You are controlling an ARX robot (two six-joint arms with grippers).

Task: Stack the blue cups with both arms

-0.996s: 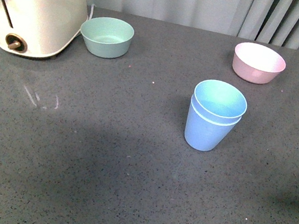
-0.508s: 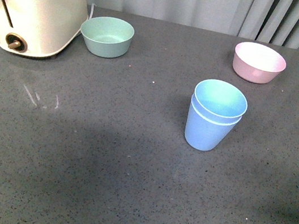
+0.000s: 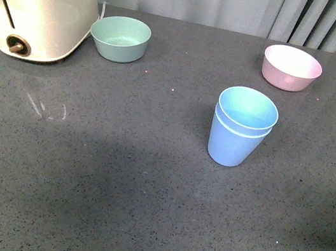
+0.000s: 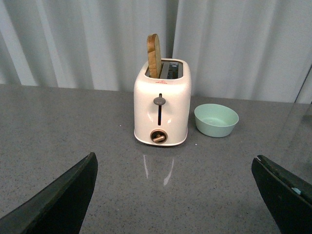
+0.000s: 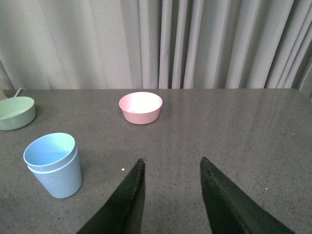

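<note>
Standing nested on the grey table point(image 3: 112, 187), the blue cups point(image 3: 239, 130) are seen as light blue matte tumblers, one seated inside the other, its rim raised just above the outer rim. They are placed between the pink bowl point(image 3: 291, 68) and the table's near edge, well apart from the toaster point(image 3: 37, 4). The left claw point(image 4: 180, 195) is spread wide and empty; the right claw point(image 5: 170, 195) is parted, nothing held. Against the earlier frame, the whole scene is shifted slightly upward.
</note>
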